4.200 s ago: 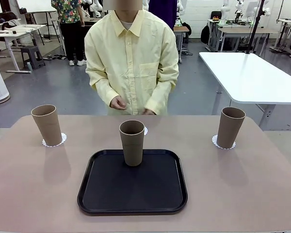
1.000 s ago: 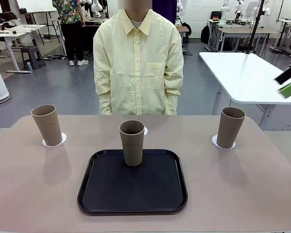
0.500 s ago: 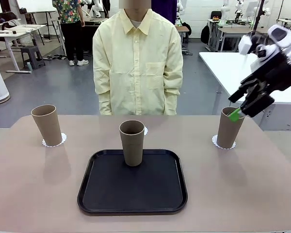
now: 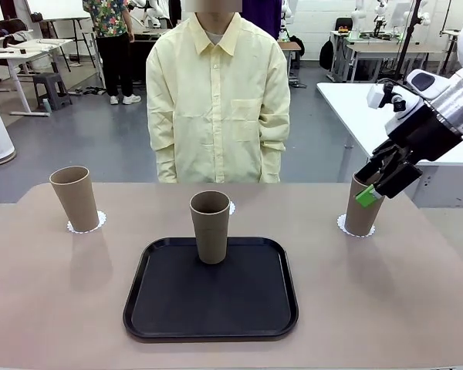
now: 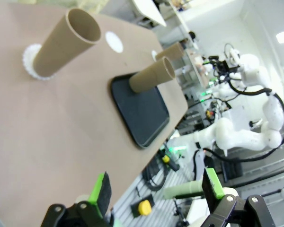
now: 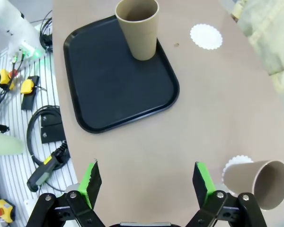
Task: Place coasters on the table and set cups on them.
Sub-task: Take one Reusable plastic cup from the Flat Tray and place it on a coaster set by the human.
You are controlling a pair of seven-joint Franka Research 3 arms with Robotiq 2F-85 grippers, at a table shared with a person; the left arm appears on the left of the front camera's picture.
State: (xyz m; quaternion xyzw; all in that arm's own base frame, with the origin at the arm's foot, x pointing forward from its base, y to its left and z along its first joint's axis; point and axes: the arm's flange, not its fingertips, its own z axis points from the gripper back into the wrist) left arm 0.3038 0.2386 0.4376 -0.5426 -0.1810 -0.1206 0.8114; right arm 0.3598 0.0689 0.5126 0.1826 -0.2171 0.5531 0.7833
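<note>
Three brown cups stand in the front view. The left cup [image 4: 75, 197] sits on a lacy white coaster [image 4: 86, 224]. The right cup [image 4: 363, 212] sits on another coaster [image 4: 343, 224]. The middle cup [image 4: 210, 226] stands on the black tray [image 4: 211, 297], with a bare coaster [image 4: 231, 207] just behind it on the table [image 4: 386, 293]. My right gripper [image 4: 370, 183] hangs open well above the table, near the right cup; its wrist view shows the gripper [image 6: 146, 179] with jaws apart above bare table, that cup [image 6: 255, 177] at lower right. My left gripper [image 5: 156, 189] is open, far from the left cup [image 5: 61, 43].
A person in a pale yellow shirt [image 4: 218, 92] stands at the table's far edge behind the middle cup, with no hands over the table. The tray [image 6: 118, 80] lies at the near middle. A white table [image 4: 386, 116] stands behind on the right.
My right arm has swung in from the right edge toward the right cup. The person has drawn the hands back. Cups and coasters have not moved.
</note>
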